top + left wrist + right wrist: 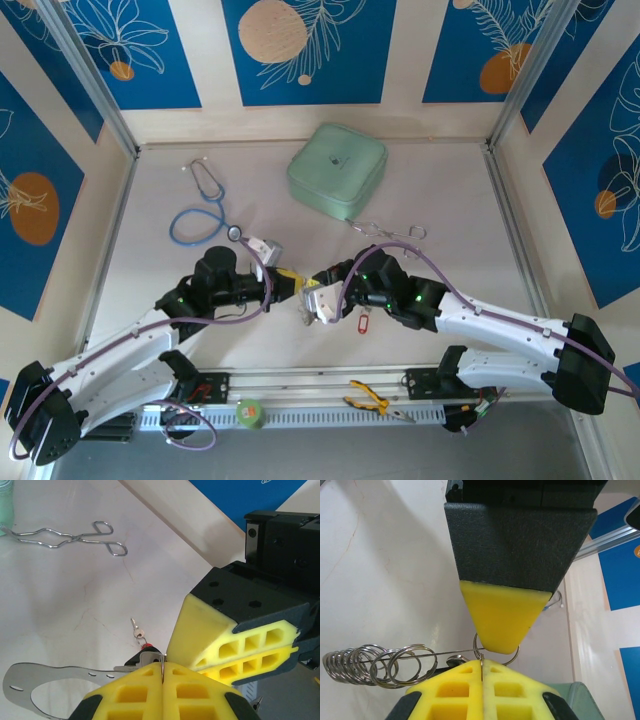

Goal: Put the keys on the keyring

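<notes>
Top external: left claw (162, 672) and right claw (482, 667) tip to tip over the counter (450, 200), both clamped shut, left on the dark-headed keys (141, 656), right on the keyring (385, 662) wire. Best done bracing that wire and easing a key's hole over its end.

The right gripper (482, 666) is seen at 6 o'clock, its yellow fingers pressed together on the thin wire of the keyring (445, 653). The wire is drawn out toward 9 o'clock, where small rings (350, 666) are strung in a stack. From 12 o'clock the left gripper (502, 625) is pointed down, its yellow tip just above the pinch.
</notes>
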